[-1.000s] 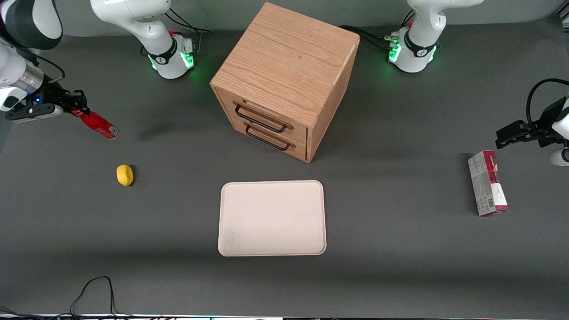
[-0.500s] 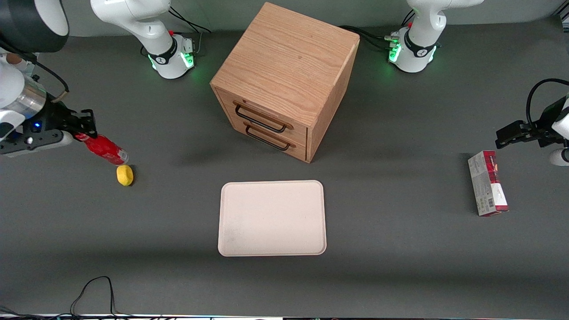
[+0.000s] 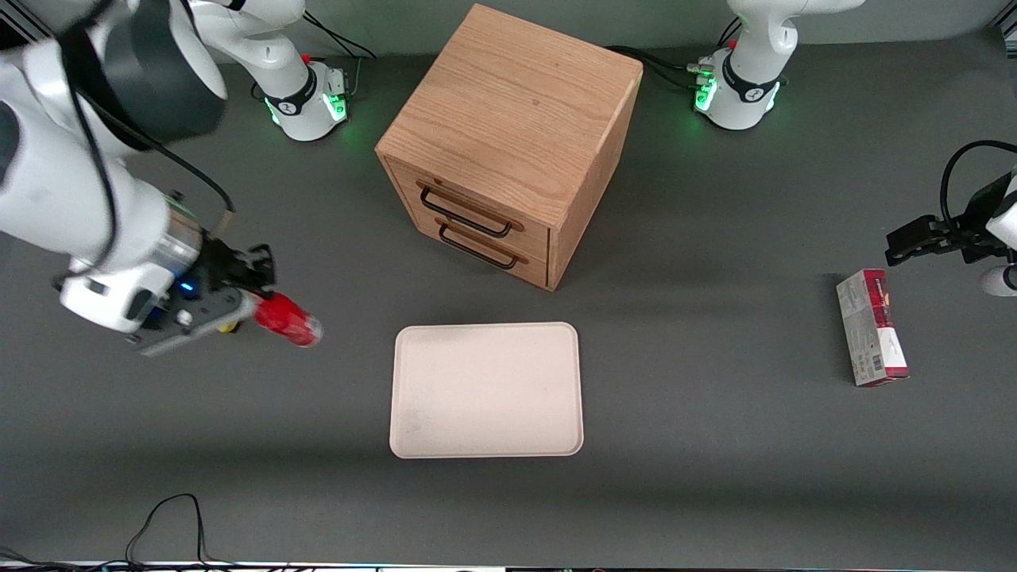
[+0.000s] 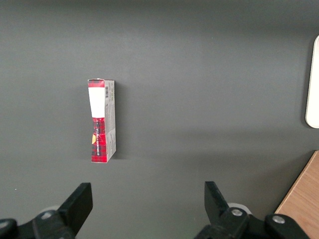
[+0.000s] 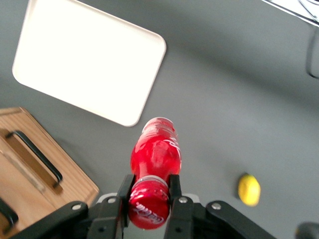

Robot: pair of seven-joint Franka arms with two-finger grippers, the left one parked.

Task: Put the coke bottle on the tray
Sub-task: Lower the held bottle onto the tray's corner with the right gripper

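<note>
The gripper (image 3: 256, 298) hangs above the desk (image 3: 715, 445), toward the working arm's end, with its fingers (image 5: 175, 191) clamped on the neck of the bottle (image 3: 288, 321) just below the red cap. The bottle is held clear of the desk and tilted, cap toward the gripper and silvery base pointing toward the tray (image 3: 486, 389). In the wrist view the bottle (image 5: 154, 159) runs out from between the fingers, its base end showing close to a rounded corner of the tray (image 5: 75, 64), though the front view shows the bottle not over the tray but a short way off to its side.

The tray lies flat and bare on the desk, nearer the front camera than the oak cabinet (image 3: 508, 143), whose two drawers with dark handles face it at an angle. A lemon (image 5: 248, 189) lies on the desk under the arm; in the front view only a sliver of it (image 3: 227, 326) peeks out beneath the gripper. A red-and-white carton (image 3: 871, 326) lies toward the parked arm's end of the desk, well apart from the tray.
</note>
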